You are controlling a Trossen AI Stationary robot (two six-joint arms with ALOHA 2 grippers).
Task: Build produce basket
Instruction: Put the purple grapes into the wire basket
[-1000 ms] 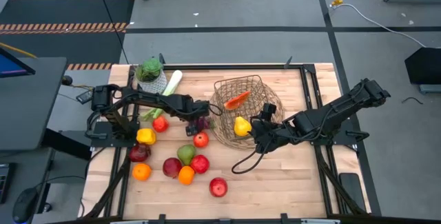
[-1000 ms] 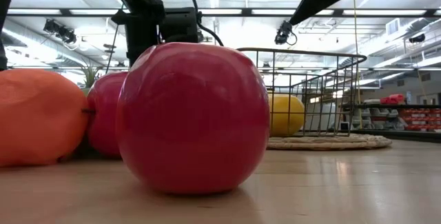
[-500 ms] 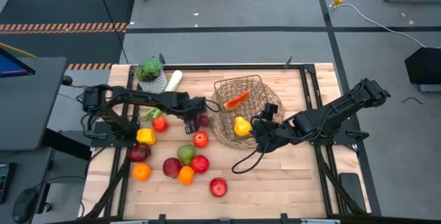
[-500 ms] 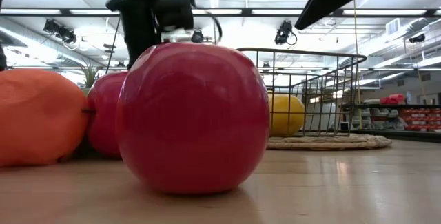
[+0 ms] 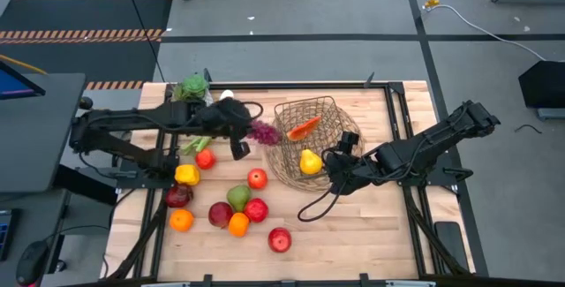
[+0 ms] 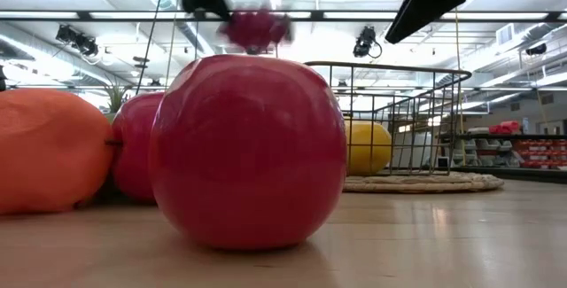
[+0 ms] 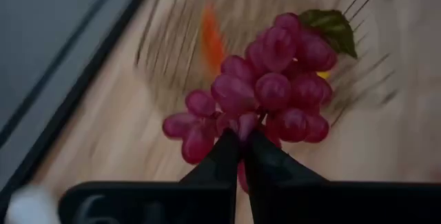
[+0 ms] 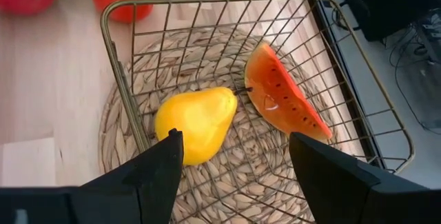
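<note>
Blur spoils my low view: the grapes (image 6: 255, 27) are a dark-red smear up high, and the left arm above them is cut off at the frame's top. A red apple (image 6: 248, 151) fills the middle of that view and hides much of the table behind it. My left wrist view is sharper on the fruit: the left gripper (image 7: 242, 156) has its jaws pressed together, pinching the grapes (image 7: 265, 93) by what I take to be the stem, though the contact point is hidden behind the berries.

From above, the left gripper (image 5: 243, 137) reaches rightward, holding the grapes (image 5: 263, 132) in the air just left of the basket (image 5: 328, 103). The basket holds a yellow pear (image 5: 309, 161) and a watermelon slice (image 5: 304, 128). The right gripper (image 5: 338, 170) hangs at the basket's near right rim, jaws spread, holding nothing; its arm stretches in low from the right. Apples, oranges and a green pear (image 5: 237, 197) lie loose at the near left.
</note>
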